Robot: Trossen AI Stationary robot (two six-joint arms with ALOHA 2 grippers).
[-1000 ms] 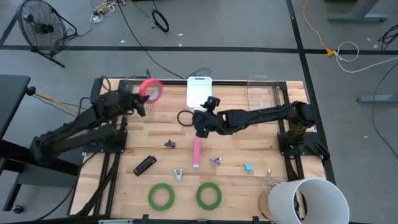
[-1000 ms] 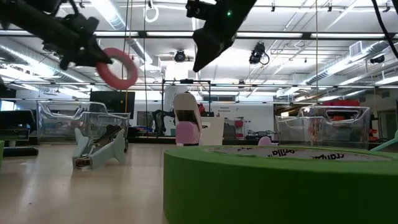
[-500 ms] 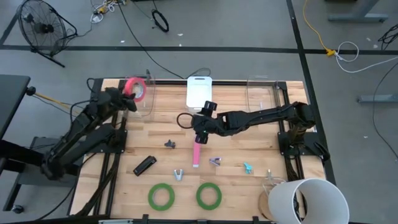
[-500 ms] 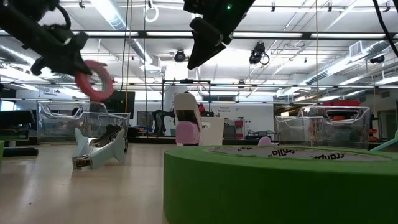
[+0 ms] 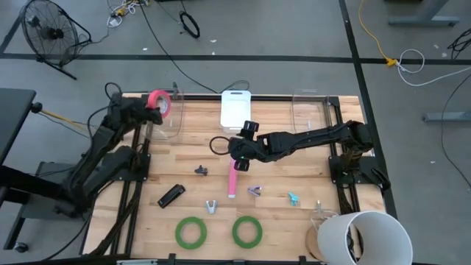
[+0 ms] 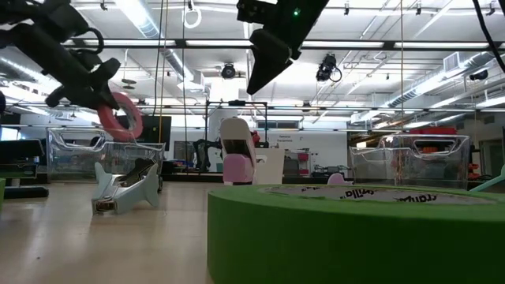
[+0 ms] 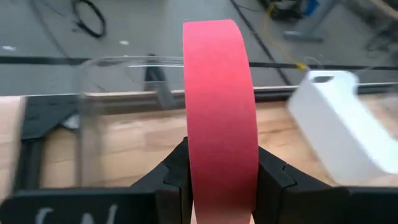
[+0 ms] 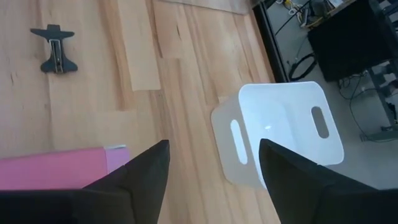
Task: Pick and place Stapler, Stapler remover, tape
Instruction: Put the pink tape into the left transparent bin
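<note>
My left gripper (image 5: 151, 107) is shut on the red-pink tape roll (image 5: 159, 101), held in the air over the clear bin (image 5: 168, 125) at the table's far left; it also shows in the low view (image 6: 120, 115). My right gripper (image 5: 241, 149) is open and empty above the table's middle, just beyond the far end of the pink stapler (image 5: 233, 181). Two green tape rolls (image 5: 190, 232) (image 5: 247, 231) lie flat near the front edge. A black stapler (image 5: 171, 196) and small staple removers (image 5: 201, 170) (image 5: 211, 207) lie on the wood. My left gripper pinches the red-pink roll between its two fingers (image 7: 171, 184), one on each flat side of the ring, at the ring's near part (image 7: 221, 186). The roll stands on edge, its band facing the wrist camera, lifted clear above the clear bin.
A white bin (image 5: 237, 108) stands at the far middle and a second clear bin (image 5: 309, 110) at the far right. A white bucket (image 5: 364, 239) sits at the front right corner. Two more small removers (image 5: 255, 191) (image 5: 293, 197) lie right of the pink stapler.
My left gripper has carried the red-pink roll toward the table's far left corner and a little down, over the clear bin. The roll has stayed in the hold and has turned with the wrist.
</note>
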